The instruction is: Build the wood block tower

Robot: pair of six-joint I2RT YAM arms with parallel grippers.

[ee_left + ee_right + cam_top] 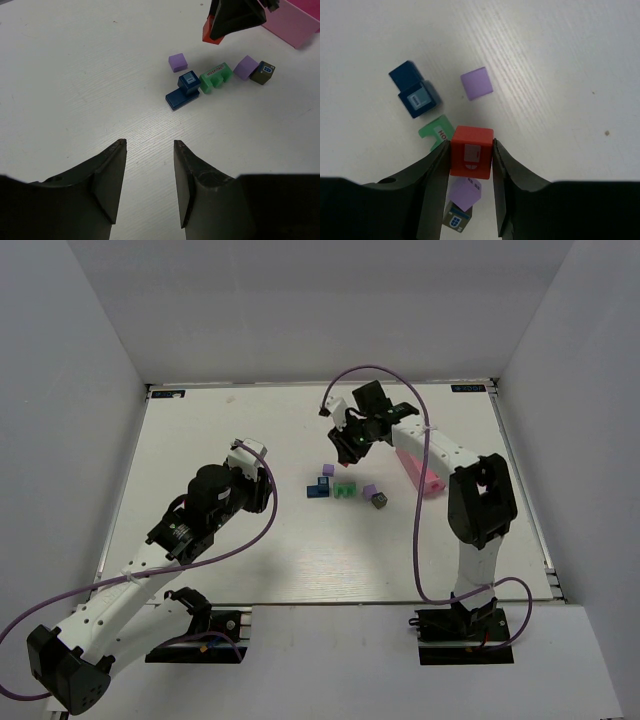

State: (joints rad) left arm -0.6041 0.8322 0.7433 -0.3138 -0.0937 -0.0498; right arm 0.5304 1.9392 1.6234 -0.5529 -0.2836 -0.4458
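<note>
At centre of the top view, the wood block tower is not yet built: its pieces lie in a loose row on the table. Right gripper pinches a red block over that row. Left gripper, at lower left, stands parted and empty. Step in hand: carrying the red block. The next move calls for lowering it squarely onto a base piece, then releasing.

Left gripper: jaws apart, nothing between
Cluster: blue block, green block, purple cubes, grey block
Right gripper: clamps red block above cluster
Tray: top right
</note>
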